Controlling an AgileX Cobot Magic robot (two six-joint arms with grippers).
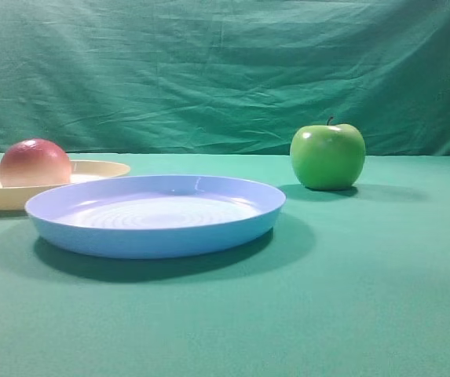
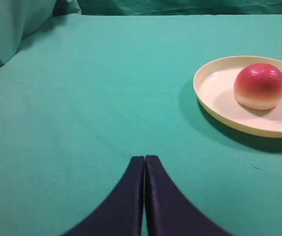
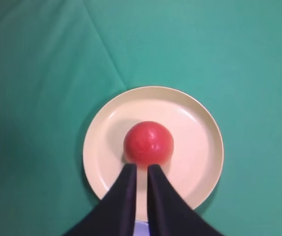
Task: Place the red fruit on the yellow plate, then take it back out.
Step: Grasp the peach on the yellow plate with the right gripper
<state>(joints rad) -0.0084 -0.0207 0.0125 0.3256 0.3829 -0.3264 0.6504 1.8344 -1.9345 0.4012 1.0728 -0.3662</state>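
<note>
Red fruit (image 3: 148,142) resting near the middle of the yellow plate (image 3: 200,128); right gripper (image 3: 141,169) above the plate, slightly open and empty, tips just short of the fruit; left gripper (image 2: 144,162) closed over the desk (image 2: 81,98), well left of the plate

The worktop (image 1: 382,314) carries a matt green cloth. The yellow plate (image 3: 200,128) and the blue plate (image 1: 154,236) look like smooth plastic. The red fruit (image 3: 148,142) has a dull, slightly dimpled skin; the green apple (image 1: 327,155) is glossy.
</note>
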